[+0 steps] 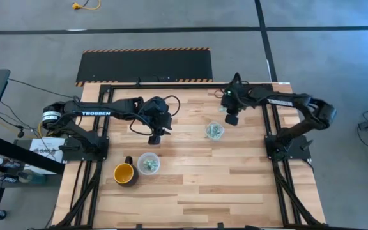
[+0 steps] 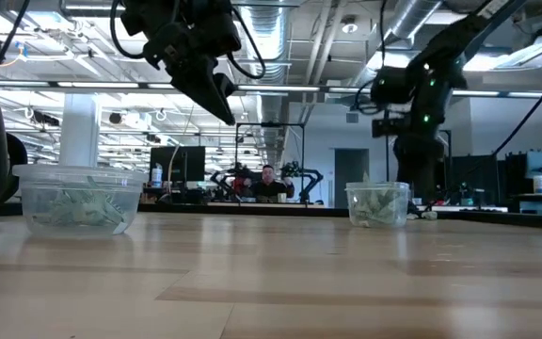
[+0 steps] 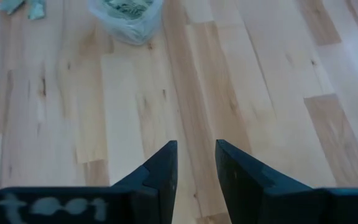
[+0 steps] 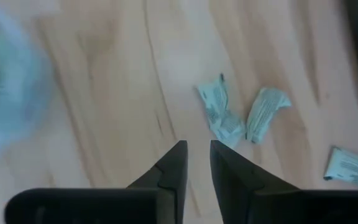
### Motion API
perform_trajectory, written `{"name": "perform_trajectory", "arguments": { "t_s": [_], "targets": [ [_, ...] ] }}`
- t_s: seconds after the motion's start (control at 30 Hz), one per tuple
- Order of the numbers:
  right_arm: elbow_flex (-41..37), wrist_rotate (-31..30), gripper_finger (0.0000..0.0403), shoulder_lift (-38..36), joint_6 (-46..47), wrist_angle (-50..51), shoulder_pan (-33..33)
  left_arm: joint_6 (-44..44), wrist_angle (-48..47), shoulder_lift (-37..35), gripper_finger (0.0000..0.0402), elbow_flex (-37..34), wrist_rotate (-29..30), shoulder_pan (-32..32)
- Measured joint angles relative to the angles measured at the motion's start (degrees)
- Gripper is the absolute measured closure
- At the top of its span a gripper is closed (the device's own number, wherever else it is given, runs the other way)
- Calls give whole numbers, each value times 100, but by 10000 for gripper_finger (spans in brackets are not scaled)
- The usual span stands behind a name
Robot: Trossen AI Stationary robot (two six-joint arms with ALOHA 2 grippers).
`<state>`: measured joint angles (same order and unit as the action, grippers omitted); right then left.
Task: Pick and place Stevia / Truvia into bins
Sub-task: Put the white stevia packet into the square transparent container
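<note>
The right pincer (image 4: 196,155) hangs above the bench (image 1: 235,179) near its far right edge, fingers slightly parted with a narrow gap and nothing between them. Just beyond its fingertips three loose Stevia / Truvia sachets (image 4: 219,112) lie flat on the wood: two touch at their near ends and splay apart, their long axes running roughly away from the pincer; the third (image 4: 350,167) lies apart to one side, its long axis across. All three are crumpled, pale green and white.

The left pincer (image 3: 196,163) hovers over bare wood in the left half of the bench, fingers slightly parted and empty. Ahead of it in the left wrist view stands a clear cup (image 3: 128,17) holding sachets.

Two clear cups stand upright on the bench. The right cup (image 1: 214,131) is just left of and nearer than the right pincer; the left cup (image 1: 148,163) stands nearer the front edge, below the left pincer. Both hold heaps of sachets pointing every way; the count inside cannot be told. A black mug with a yellow-orange inside (image 1: 124,173) stands just left of the left cup.

The bench is pale butcher-block wood in a black frame. Beyond its far edge lies a black mat (image 1: 144,65) with striped borders on grey floor. The low view shows an open workshop with ceiling ducts and a person (image 2: 269,181) seated far behind.
</note>
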<state>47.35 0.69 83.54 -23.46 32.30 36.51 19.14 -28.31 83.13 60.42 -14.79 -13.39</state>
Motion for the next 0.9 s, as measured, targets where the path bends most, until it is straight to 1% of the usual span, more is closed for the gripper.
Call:
{"name": "perform_trajectory", "arguments": {
  "t_s": [0.17,0.37,0.5,0.57,0.67,0.9],
  "targets": [
    [0,-61,297,531,-329,-203,2,108,81,2,304,0,-19,-246],
    [72,-104,233,809,-620,-397,0,146,85,2,304,0,-32,-572],
    [220,-276,207,994,-704,-420,5,149,85,2,304,0,-33,-789],
    [297,-299,202,1137,-712,-429,29,150,83,2,304,0,-33,-876],
    [388,-163,206,1406,-714,-441,70,149,83,2,304,0,-37,-974],
    [671,45,241,1747,-718,-153,127,294,85,2,304,0,-6,-1115]
  ]
}}
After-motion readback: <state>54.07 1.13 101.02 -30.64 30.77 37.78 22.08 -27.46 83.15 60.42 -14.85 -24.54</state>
